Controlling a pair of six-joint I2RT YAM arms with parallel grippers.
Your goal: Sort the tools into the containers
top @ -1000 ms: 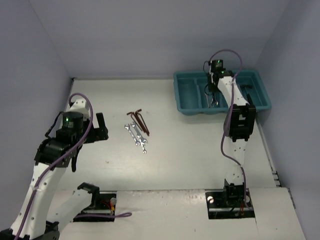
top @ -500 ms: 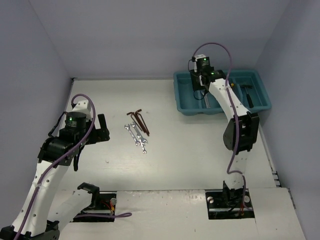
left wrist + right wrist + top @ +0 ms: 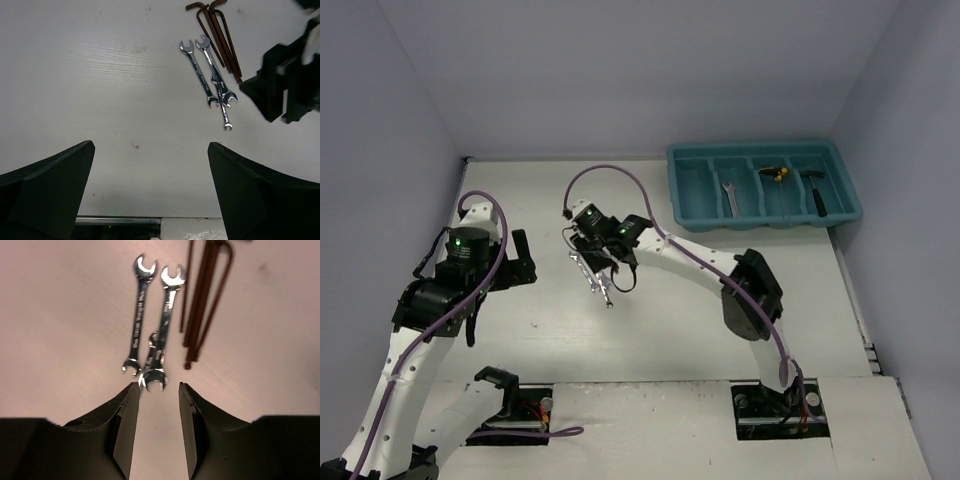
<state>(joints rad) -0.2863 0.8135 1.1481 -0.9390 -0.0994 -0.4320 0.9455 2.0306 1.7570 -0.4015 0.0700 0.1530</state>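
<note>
Three silver wrenches [image 3: 592, 272] lie mid-table, with dark reddish hex keys [image 3: 592, 229] just behind them. My right gripper [image 3: 618, 268] hovers low over this group. In the right wrist view its jaws [image 3: 158, 386] are open and hold nothing, with the wrench ends [image 3: 150, 325] just ahead of the tips and the hex keys [image 3: 205, 300] to the right. My left gripper [image 3: 520, 255] stands wide open left of the tools, its jaws [image 3: 151, 147] over bare table with the wrenches [image 3: 210, 75] ahead. The teal tray [image 3: 765, 215] holds one wrench [image 3: 728, 198], yellow-and-black pieces [image 3: 775, 173] and a black hammer-like tool [image 3: 815, 192].
The tray sits at the far right corner near the walls. The right arm stretches diagonally across the middle of the table from its base [image 3: 782, 400]. The right gripper body [image 3: 290, 85] shows at the right edge of the left wrist view.
The right arm has swung from the tray across to the wrenches mid-table, leaving a wrench in the tray, its jaws now parted. The left arm has barely moved.
</note>
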